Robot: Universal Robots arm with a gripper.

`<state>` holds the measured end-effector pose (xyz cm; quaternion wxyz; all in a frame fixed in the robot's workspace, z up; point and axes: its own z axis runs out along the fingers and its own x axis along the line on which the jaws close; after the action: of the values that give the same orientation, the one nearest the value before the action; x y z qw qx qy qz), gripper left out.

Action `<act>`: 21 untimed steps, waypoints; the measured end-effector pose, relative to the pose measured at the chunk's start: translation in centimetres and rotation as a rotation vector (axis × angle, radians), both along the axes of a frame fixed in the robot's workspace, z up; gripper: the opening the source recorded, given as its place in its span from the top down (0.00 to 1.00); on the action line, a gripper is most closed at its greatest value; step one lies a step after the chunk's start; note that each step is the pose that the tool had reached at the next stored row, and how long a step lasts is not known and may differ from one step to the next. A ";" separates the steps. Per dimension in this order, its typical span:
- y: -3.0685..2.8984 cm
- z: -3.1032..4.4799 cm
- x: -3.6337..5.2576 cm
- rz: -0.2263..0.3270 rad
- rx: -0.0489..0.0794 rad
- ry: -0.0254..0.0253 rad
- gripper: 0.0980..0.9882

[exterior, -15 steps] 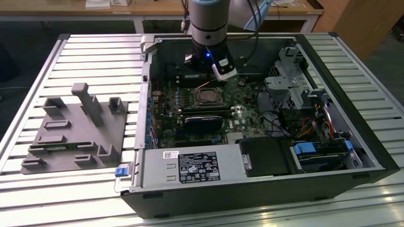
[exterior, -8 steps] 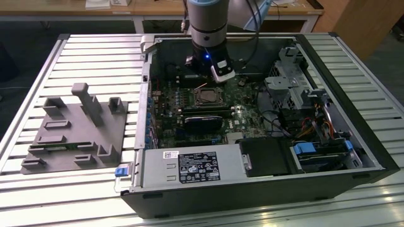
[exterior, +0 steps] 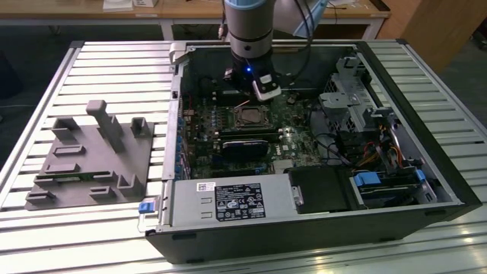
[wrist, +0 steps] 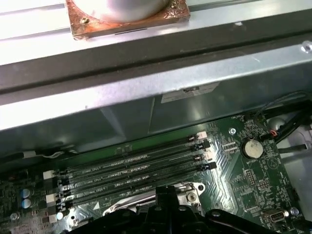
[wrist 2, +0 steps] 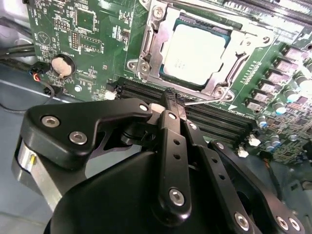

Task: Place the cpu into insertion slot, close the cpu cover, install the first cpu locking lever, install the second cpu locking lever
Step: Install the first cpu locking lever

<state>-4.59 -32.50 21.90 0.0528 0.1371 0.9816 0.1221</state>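
Inside the computer case [exterior: 450,171]: the arm reaches down over the green board, with the gripper [wrist 2: 171,100] just beside the insertion slot [wrist 2: 151,53].
Cpu [wrist 2: 195,51]: seated flat in the insertion slot, pale grey face up. It is square, so it has no long axis, and its edges run in line with the slot's silvery rim.
Cover [wrist 2: 243,48]: the metal frame lies down over the cpu's edges.
Lever [wrist 2: 207,101]: a thin wire rod. Its long axis runs from the slot's corner to the fingertips, slanting over the memory slots [wrist 2: 214,119].
Jaws: drawn together at the tips, where the lever's free end meets them. I cannot tell whether the wire is pinched.
Case: lies open on a slatted table [exterior: 114,63], with a grey fixture [exterior: 91,157] on the exterior view's left.
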 end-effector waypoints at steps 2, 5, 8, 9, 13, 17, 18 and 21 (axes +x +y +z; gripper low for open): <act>0.22 -0.09 0.00 -0.004 -0.001 0.0000 0.99; 0.57 -0.21 0.00 -0.010 -0.003 -0.0001 0.99; 0.77 -0.35 0.00 -0.015 -0.008 -0.0005 0.99; 0.79 -0.41 0.00 -0.018 -0.009 -0.0010 0.99; 0.87 -0.64 0.00 -0.024 -0.017 -0.0029 0.99; 0.87 -0.67 0.00 -0.025 -0.017 -0.0029 0.99; 0.87 -0.67 0.00 -0.025 -0.017 -0.0029 0.99; 0.92 -0.75 -0.02 -0.025 -0.032 -0.0065 0.99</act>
<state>-4.61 -31.57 21.16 0.0597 0.1480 0.9815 0.1060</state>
